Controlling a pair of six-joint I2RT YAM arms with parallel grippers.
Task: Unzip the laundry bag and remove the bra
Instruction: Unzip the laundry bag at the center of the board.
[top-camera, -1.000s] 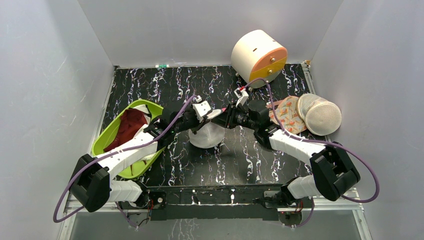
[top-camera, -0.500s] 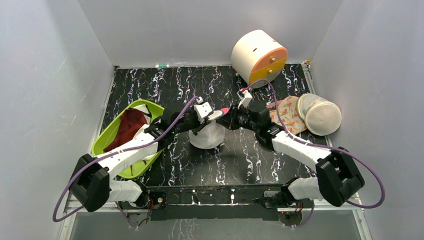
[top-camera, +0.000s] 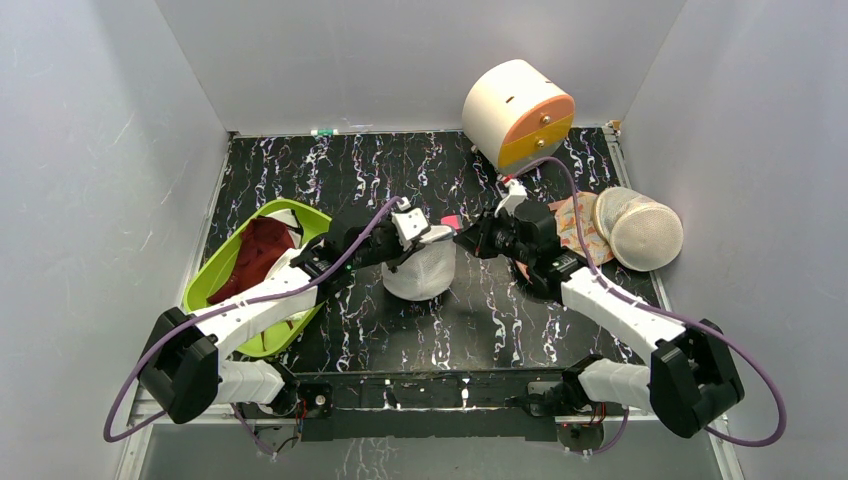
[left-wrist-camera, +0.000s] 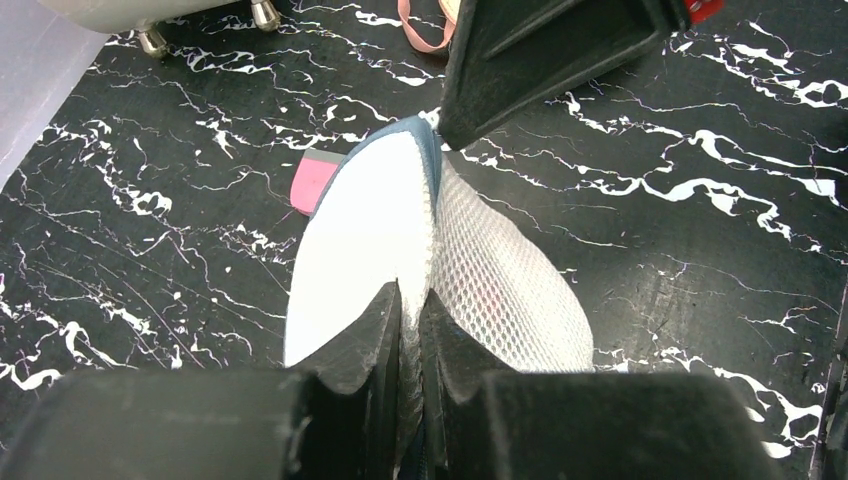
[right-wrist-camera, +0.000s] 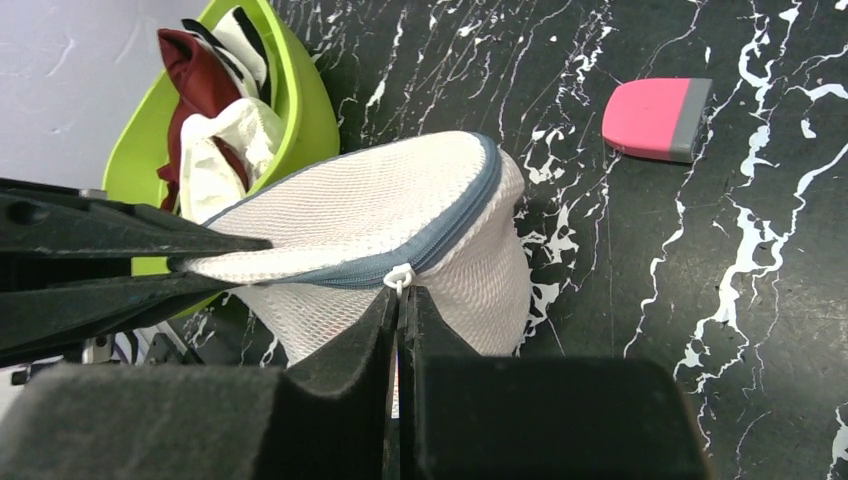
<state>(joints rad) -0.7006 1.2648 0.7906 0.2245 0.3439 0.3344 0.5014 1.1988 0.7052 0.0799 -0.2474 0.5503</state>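
Note:
The laundry bag (top-camera: 418, 270), a soft white mesh pouch with a blue-grey zip line round its rim, stands on edge at the table's middle. My left gripper (top-camera: 430, 238) is shut on the bag's rim (left-wrist-camera: 408, 300) beside the zip. My right gripper (top-camera: 462, 233) is shut on the white zip pull (right-wrist-camera: 398, 281), directly across from the left gripper. In the right wrist view the bag (right-wrist-camera: 370, 210) has its zip closed along the part that shows. The bra is hidden; only a faint reddish tint shows through the mesh (left-wrist-camera: 505, 285).
A green bin (top-camera: 212, 272) with a dark maroon garment (top-camera: 258, 250) sits at the left. A small pink and grey block (top-camera: 450, 221) lies behind the bag. A domed white mesh bag (top-camera: 640, 230), orange floral fabric (top-camera: 570, 230) and a white and orange drum (top-camera: 518, 112) are at the right and back.
My right arm has swung to the right, drawing its gripper and the zip pull rightward. The bag and my left gripper have shifted slightly right with it.

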